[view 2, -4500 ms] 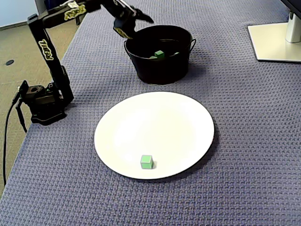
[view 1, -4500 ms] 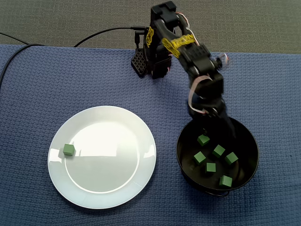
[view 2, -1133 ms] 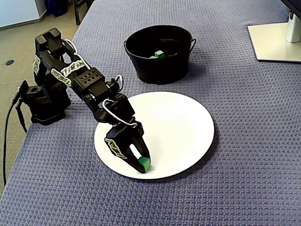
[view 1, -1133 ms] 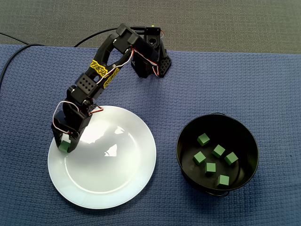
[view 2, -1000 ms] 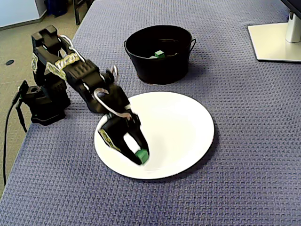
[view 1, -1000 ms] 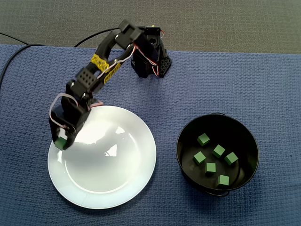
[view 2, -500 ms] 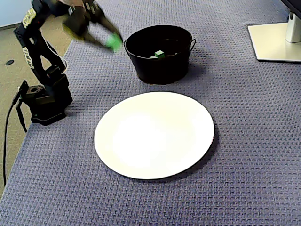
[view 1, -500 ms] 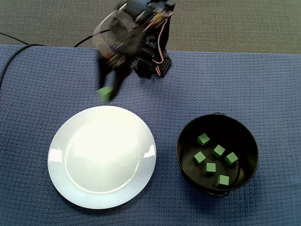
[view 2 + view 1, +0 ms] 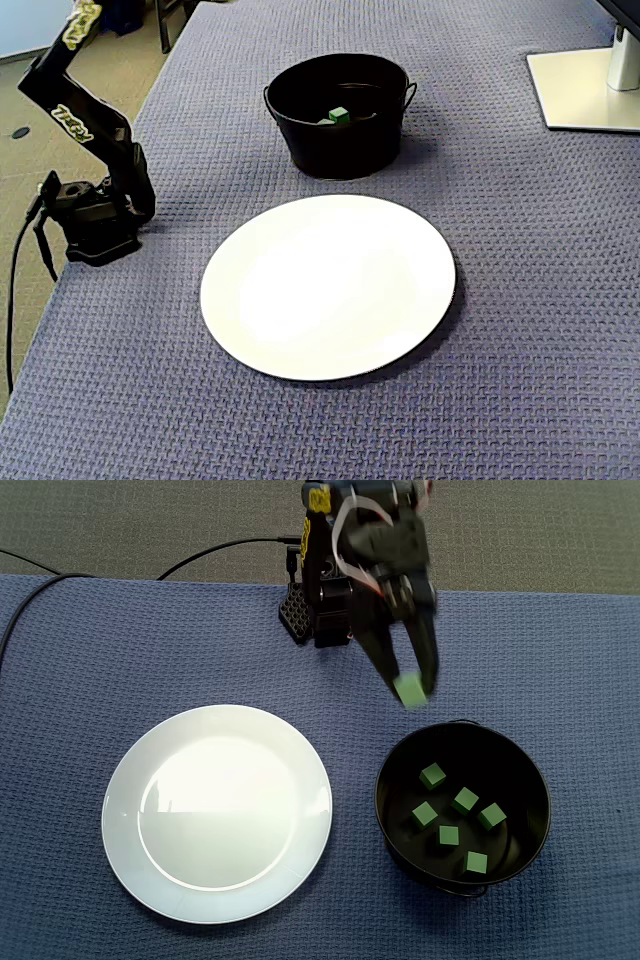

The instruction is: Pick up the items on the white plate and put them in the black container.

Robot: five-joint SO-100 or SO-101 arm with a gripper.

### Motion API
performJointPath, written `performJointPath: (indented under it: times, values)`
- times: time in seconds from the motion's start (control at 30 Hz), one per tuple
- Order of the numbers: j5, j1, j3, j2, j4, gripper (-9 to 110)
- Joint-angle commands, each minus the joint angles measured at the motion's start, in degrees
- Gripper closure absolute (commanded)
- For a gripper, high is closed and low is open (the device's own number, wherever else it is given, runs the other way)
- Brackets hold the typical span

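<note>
- Green cube [image 9: 410, 692] is pinched between the two fingers of my gripper [image 9: 412, 687] in a fixed view, and the fingers are closed on it.
- The cube is slightly blurred and shows just outside the rim of the black container [image 9: 381, 798], on the side facing the arm's base [image 9: 318, 620].
- Six more green cubes [image 9: 448, 835] lie inside the container. The white plate [image 9: 118, 810] lies to its left on the blue cloth [image 9: 560, 660].
- In a fixed view I see only the arm [image 9: 85, 115], left of the black container [image 9: 340, 150]; the gripper is out of frame.
- One cube [image 9: 339, 116] peeks from inside the container. The white plate [image 9: 328, 285] lies in front of it, and a white stand [image 9: 585, 90] sits to its right.
</note>
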Motion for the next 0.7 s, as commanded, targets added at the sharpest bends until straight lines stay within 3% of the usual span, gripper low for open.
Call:
performJointPath:
  times: [0.0,0.43,0.53,0.67]
  values:
    - [5.1,-4.83,4.04,-7.38,-6.06,102]
    - [12.04,-15.47,13.89,-26.72,-10.02,100]
    - [12.92,-15.38,15.03,-27.33,-10.02,70]
    - [11.78,-12.3,13.54,-22.59,-5.8,58]
